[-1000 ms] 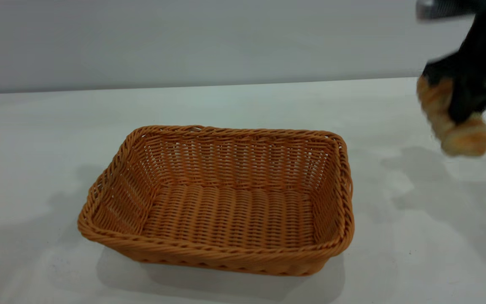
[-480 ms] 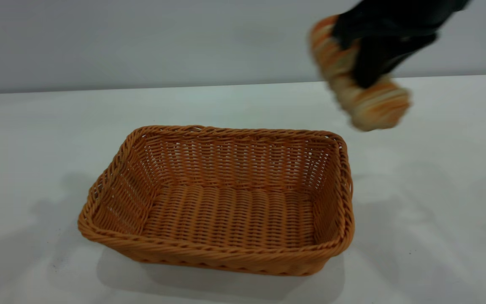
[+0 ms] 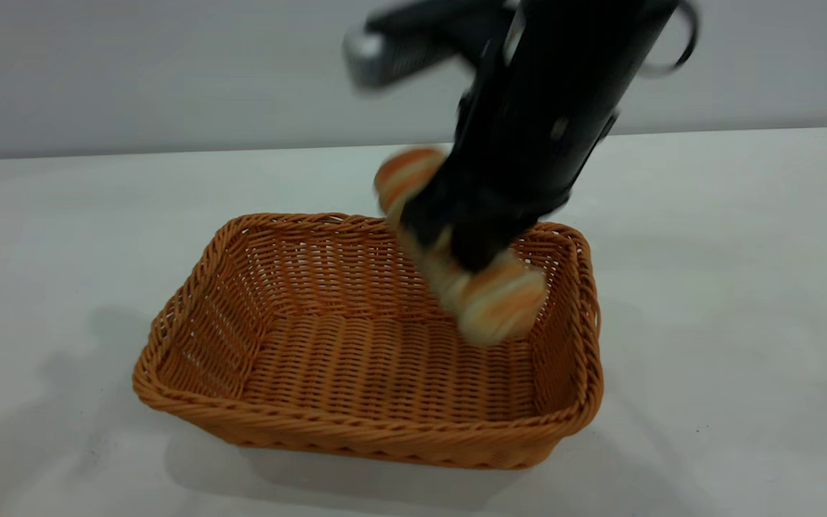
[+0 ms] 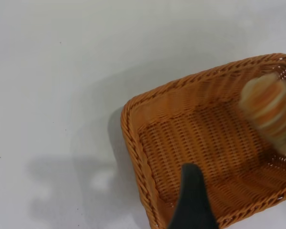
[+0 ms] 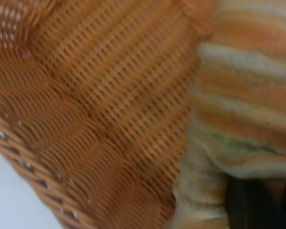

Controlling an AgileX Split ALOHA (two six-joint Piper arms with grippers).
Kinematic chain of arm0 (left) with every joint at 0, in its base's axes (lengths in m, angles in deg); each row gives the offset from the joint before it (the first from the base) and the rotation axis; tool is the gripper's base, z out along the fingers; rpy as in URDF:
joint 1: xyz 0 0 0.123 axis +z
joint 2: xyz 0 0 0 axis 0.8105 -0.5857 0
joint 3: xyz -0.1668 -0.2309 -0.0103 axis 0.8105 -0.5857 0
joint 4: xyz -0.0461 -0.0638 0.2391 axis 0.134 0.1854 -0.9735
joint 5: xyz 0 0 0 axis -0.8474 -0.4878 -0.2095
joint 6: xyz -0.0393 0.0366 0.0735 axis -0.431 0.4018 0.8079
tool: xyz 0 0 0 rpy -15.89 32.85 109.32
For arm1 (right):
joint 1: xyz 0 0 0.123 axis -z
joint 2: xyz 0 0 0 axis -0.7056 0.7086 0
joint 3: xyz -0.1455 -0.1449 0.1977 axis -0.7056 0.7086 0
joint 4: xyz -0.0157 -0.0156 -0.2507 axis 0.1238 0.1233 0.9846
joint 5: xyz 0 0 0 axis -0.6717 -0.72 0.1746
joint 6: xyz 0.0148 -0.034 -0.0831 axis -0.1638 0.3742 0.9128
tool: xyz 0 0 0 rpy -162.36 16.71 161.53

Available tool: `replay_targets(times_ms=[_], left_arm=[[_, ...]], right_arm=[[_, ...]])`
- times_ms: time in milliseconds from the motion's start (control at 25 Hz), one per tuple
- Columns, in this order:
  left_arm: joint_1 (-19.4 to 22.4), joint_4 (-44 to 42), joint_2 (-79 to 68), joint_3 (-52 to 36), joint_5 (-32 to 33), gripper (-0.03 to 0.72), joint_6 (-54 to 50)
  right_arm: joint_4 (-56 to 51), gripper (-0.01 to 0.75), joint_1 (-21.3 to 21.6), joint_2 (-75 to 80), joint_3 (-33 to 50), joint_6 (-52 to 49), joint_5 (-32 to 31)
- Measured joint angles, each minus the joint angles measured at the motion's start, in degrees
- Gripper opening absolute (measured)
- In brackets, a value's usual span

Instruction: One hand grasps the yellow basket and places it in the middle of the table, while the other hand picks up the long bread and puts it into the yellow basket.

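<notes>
The yellow basket [image 3: 356,431] stands on the white table [image 3: 729,237], near its middle. My right gripper [image 3: 460,248] is shut on the long bread [image 3: 496,301] and holds it tilted above the right half of the basket's inside, its lower end below rim height. The right wrist view shows the striped bread [image 5: 248,95] close over the woven floor [image 5: 95,95]. My left gripper [image 4: 193,195] hangs above one end of the basket [image 4: 181,133] in the left wrist view, where the bread [image 4: 269,107] shows at the far end. The left gripper is out of the exterior view.
The right arm [image 3: 564,93] reaches down from the upper right over the basket's back rim. A pale wall stands behind the table. Bare tabletop lies on every side of the basket.
My right gripper has carried the bread from the far right, up and leftward, then down over the basket. The basket has not moved.
</notes>
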Motion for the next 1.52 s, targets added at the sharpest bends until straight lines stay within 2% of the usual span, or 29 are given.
replay_targets(times_ms=[120,240,320,520,600,680,1080,1240,1360,1520], left_arm=[[0.00,0.00,0.46,0.00,0.38,0.594,-0.11],[0.00,0.00,0.49,0.00,0.82,0.594,-0.11],[0.00,0.00,0.49,0.00,0.94,0.594,-0.11],[0.00,0.00,0.52,0.00,1.01,0.594,-0.16],[0.00,0.00,0.62,0.00,1.06,0.594,-0.16],[0.00,-0.11,0.62,0.00,1.25,0.594,-0.16],[0.00,-0.77,0.80,0.00,1.66,0.594,-0.16],[0.00,-5.12,2.40,0.00,2.42,0.594,-1.11],[0.00,-8.76,4.56,-0.43,3.19,0.594,-3.32],[0.00,-11.04,9.30,-3.50,2.87,0.594,-4.23]], right_arm=[[0.05,0.056,-0.14,3.59,0.00,0.53,3.44],[0.54,0.110,-0.14,5.64,0.00,1.49,5.41],[0.69,0.192,-0.14,6.14,0.00,2.29,6.17],[0.95,0.464,-0.14,6.27,0.00,2.89,8.00],[0.95,0.535,-0.14,6.27,0.00,2.95,8.09],[1.06,0.567,-0.14,6.27,0.00,3.15,8.09],[2.86,0.583,-0.14,2.04,0.00,3.37,6.24],[6.13,0.585,0.11,-2.38,0.00,2.60,4.86],[7.09,0.584,1.90,-6.66,0.00,1.81,2.43],[7.36,0.571,6.37,-13.71,0.00,1.57,-3.55]])
